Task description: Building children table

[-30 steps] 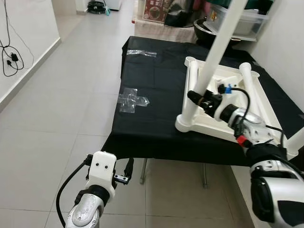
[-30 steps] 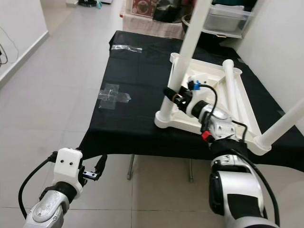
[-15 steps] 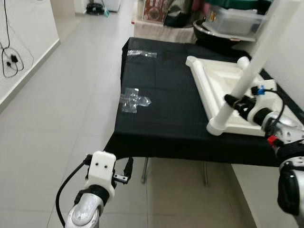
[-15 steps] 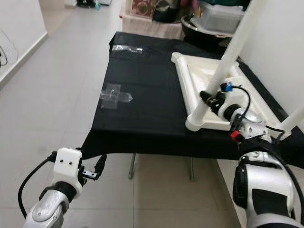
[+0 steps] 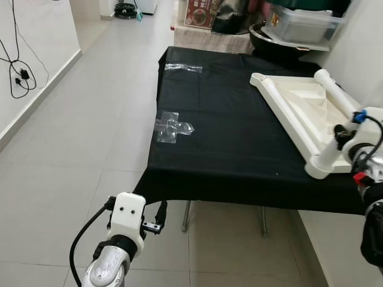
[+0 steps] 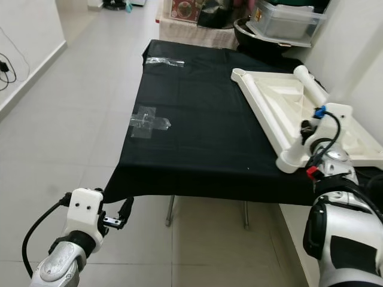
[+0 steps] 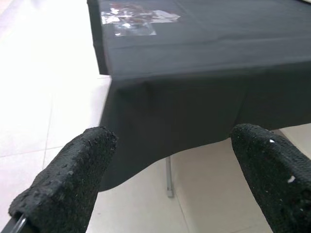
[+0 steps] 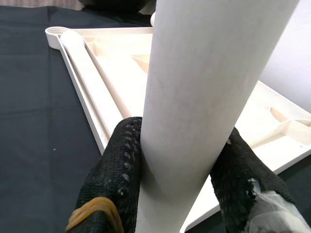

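1. A white tabletop (image 6: 311, 113) lies upside down on a black cloth (image 6: 197, 125) that covers a table, at the cloth's right side.
2. A white leg (image 8: 204, 97) stands in the tabletop's near corner socket (image 6: 287, 161); in the eye views only its base shows, tilted.
3. The right gripper (image 8: 180, 179) is clamped on that leg well above the socket, one black finger (image 8: 116, 165) on each side, both pressed against the tube.
4. The right arm (image 6: 335, 173) reaches in from the right edge, its wrist well above the near corner.
5. A second leg (image 6: 310, 84) lies flat along the tabletop's far right part.
6. The left gripper (image 7: 170, 174) hangs low in front of the table's near left corner, off the cloth, its fingers (image 7: 73, 179) spread wide with nothing between them.
7. Two patches of clear tape (image 5: 170, 127) sit on the cloth: one near the left edge, another (image 5: 182, 67) at the far left corner.
8. A dark bowl (image 5: 278, 42) and a clear lidded bin (image 5: 305, 24) stand beyond the table's far end.
9. Black cables (image 5: 18, 72) hang on the left wall above the grey tiled floor (image 5: 72, 137).
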`<state>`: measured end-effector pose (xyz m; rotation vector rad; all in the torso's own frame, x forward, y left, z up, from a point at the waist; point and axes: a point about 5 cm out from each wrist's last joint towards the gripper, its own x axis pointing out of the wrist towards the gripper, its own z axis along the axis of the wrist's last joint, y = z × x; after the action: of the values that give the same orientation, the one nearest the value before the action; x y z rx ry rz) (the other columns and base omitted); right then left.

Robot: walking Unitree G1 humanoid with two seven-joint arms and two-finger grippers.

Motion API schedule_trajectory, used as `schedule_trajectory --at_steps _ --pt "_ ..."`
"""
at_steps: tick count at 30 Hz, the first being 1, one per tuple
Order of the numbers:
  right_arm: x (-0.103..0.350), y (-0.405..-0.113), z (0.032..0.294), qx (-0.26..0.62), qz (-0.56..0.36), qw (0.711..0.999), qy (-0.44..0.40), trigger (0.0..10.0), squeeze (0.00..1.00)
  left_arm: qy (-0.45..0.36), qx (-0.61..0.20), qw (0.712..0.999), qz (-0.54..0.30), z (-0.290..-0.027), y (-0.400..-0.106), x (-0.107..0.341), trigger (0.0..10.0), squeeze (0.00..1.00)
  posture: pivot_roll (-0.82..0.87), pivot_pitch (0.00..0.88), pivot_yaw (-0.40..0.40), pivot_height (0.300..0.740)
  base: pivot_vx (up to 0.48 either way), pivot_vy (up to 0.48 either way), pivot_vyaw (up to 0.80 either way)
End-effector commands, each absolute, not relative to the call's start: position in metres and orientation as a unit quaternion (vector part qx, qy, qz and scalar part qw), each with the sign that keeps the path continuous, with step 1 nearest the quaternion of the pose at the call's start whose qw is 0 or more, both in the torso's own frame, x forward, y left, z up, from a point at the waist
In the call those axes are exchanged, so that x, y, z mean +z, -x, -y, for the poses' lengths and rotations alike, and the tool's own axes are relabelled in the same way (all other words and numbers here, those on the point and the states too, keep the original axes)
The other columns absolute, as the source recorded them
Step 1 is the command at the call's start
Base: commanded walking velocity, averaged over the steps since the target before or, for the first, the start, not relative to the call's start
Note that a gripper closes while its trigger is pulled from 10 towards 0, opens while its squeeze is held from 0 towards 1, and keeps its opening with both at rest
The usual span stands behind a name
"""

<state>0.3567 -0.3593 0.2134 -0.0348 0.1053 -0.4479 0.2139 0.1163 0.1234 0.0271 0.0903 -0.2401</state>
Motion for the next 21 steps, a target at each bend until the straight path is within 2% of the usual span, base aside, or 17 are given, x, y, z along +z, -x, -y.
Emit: schedule_trajectory --at_steps 1,2,3,4,5,10,11,12,18,21 --pt "0.22 -0.361 0.353 -0.209 -0.033 0.976 0.059 10.0 0.0 -0.014 -0.122 0.991 -0.061 -0.116 -0.213 0.117 10.0 0.0 0.11 0.115 -0.142 0.74 0.0 0.0 0.0" --pt "0.22 -0.361 0.353 -0.209 -0.033 0.976 0.059 10.0 0.0 -0.014 -0.122 0.991 -0.061 -0.116 -0.213 0.117 10.0 0.0 0.11 0.115 -0.142 0.74 0.0 0.0 0.0" --pt "0.22 -0.366 0.345 -0.195 -0.025 0.978 0.062 10.0 0.64 -0.015 -0.122 0.991 -0.061 -0.116 -0.213 0.117 10.0 0.0 0.11 0.111 -0.141 0.74 0.0 0.0 0.0" --pt "0.22 -0.366 0.345 -0.195 -0.025 0.978 0.062 10.0 0.64 -0.015 -0.122 0.991 -0.061 -0.116 -0.213 0.117 10.0 0.0 0.11 0.111 -0.141 0.74 0.0 0.0 0.0" --pt "0.22 -0.37 0.336 -0.183 -0.017 0.981 0.06 10.0 1.0 -0.015 -0.121 0.991 -0.062 -0.116 -0.213 0.117 10.0 0.0 0.11 0.111 -0.14 0.74 0.0 0.0 0.0" --pt "0.221 -0.377 0.321 -0.193 0.007 0.98 0.056 10.0 1.0 -0.016 -0.121 0.991 -0.063 -0.116 -0.214 0.117 10.0 0.0 0.11 0.114 -0.141 0.74 0.0 0.0 0.0" --pt "0.221 -0.378 0.319 -0.202 0.011 0.978 0.056 10.0 0.64 -0.016 -0.121 0.99 -0.064 -0.116 -0.214 0.116 10.0 0.0 0.11 0.114 -0.141 0.74 0.0 0.0 0.0" --pt "0.219 -0.375 0.322 -0.244 0.019 0.968 0.052 10.0 0.0 -0.014 -0.119 0.991 -0.064 -0.116 -0.214 0.116 10.0 0.0 0.1 0.112 -0.142 0.74 0.0 0.0 0.0" --pt "0.201 -0.368 0.318 -0.251 0.037 0.966 0.054 10.0 0.0 -0.011 -0.114 0.991 -0.062 -0.118 -0.215 0.116 10.0 0.0 0.09 0.115 -0.14 0.74 0.0 0.0 0.0" --pt "0.173 -0.358 0.305 -0.229 0.034 0.97 0.08 10.0 0.0 -0.013 -0.114 0.991 -0.065 -0.118 -0.217 0.115 10.0 0.0 0.09 0.118 -0.138 0.74 0.0 0.0 0.0"
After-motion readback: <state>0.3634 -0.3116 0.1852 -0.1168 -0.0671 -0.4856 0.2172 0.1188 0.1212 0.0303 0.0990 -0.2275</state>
